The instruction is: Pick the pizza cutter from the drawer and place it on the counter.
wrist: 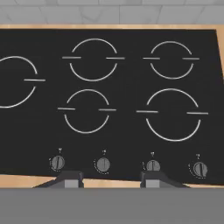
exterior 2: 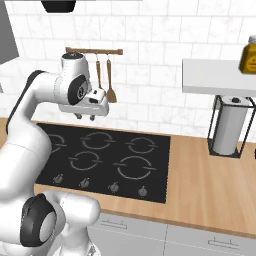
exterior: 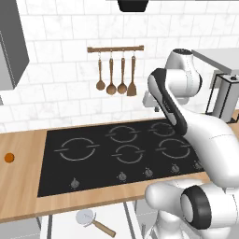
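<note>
Nearest my base, the pizza cutter (exterior: 86, 217) is lying in the open drawer (exterior: 63, 228), wheel to the left, brown handle pointing right, just under the counter (exterior: 21, 172) edge. To take it well, I am judging that I should be swinging back and down from the cooktop (exterior: 116, 151), lining my fingertips across the handle, not the wheel, and descending straight so I am not catching the counter lip. Farther out, my gripper (exterior 2: 85, 117) is hovering high above the burners, pointing down, wrist level, elbow folded back toward my base. My jaws are standing partly apart and holding nothing.
</note>
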